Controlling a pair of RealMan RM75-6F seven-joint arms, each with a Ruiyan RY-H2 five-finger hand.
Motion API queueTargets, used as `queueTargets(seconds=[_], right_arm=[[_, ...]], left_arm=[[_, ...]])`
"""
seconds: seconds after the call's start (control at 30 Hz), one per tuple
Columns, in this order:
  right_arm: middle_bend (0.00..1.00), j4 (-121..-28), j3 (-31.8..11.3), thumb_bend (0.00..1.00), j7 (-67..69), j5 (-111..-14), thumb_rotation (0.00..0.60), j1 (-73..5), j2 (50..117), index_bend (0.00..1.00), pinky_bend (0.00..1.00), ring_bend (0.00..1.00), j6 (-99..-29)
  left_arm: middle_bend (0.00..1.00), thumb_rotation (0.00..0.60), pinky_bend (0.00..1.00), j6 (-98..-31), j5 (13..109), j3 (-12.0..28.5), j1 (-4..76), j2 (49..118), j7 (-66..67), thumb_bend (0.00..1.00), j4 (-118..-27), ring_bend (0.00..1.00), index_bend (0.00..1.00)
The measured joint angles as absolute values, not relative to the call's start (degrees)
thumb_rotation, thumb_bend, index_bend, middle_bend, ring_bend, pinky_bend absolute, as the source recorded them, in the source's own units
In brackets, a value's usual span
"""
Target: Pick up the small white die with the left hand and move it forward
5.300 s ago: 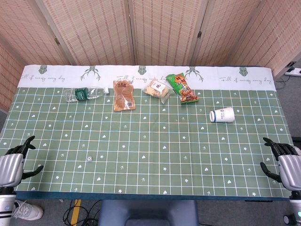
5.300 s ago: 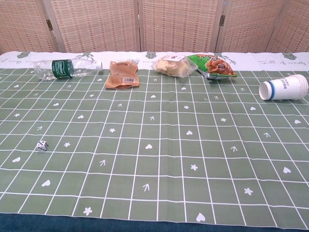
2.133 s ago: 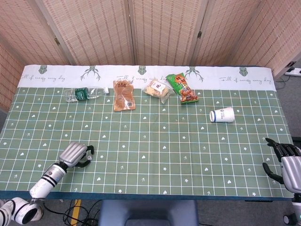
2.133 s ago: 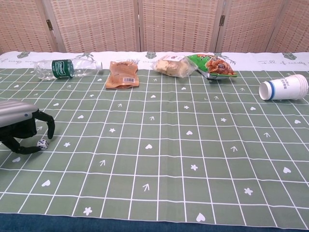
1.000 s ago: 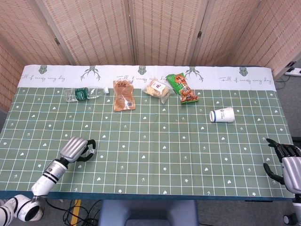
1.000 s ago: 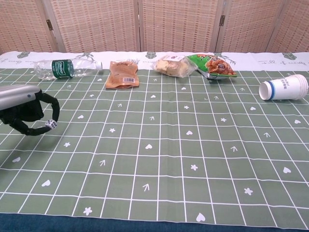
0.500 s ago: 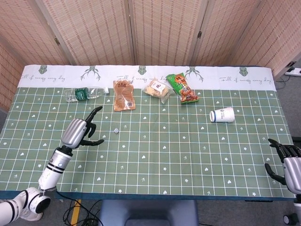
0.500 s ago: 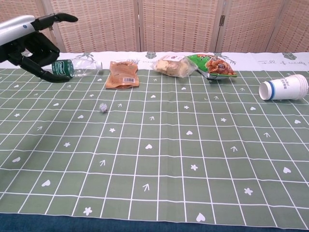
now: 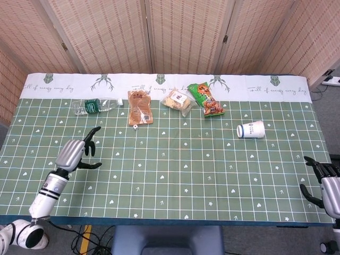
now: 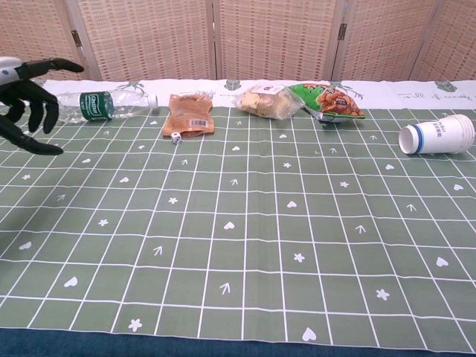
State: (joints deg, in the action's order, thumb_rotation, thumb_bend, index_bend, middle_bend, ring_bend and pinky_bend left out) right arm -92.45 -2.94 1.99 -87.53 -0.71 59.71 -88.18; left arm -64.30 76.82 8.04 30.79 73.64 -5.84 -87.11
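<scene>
We see our left hand (image 9: 74,153) at nine o'clock, fingers spread and empty, the small white die (image 9: 135,126) at eleven, touching the brown pouch (image 9: 139,107), our right hand (image 9: 325,183) at four, fingers apart, holding nothing.

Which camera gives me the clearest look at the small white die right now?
The chest view: the small white die shows as a distinct cube with dots, just in front of the brown snack pouch. The head view shows it only as a tiny white speck below that pouch.

Three snack bags (image 9: 140,107), one bottle (image 9: 95,105), one cup (image 9: 251,129), one die (image 10: 174,137).
</scene>
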Motion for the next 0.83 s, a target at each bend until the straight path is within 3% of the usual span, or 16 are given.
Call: queueTargets(seconds=[0.1,0.3,0.83], right_arm=[[0.3,-92.63,-2.98,0.26,1.74,-87.53,0.6,-0.88,59.64,0.19,0.25,0.3,-87.92],[0.31,-92.89,-3.06,0.26,1.45,-87.54,0.6,-1.25,59.58,0.2,0.25,0.3,-87.44],[0.32,-92.4,-2.93,0.26,2.21,-88.3,0.6,-2.58,60.22,0.2,0.27,0.3,-85.86]], left_arm=[[0.54,0.6,0.63,-65.75,75.88,7.35,28.87,72.41,-3.68,0.04,-87.45,0.49,0.04],[0.5,0.6,0.56,-70.27,74.57,5.86,24.8,71.22,1.28,0.04,-86.69,0.44,0.08],[0.49,0.6,0.51,-84.72,75.91,1.65,11.43,66.89,3.94,0.04,-90.76,0.43,0.09]])
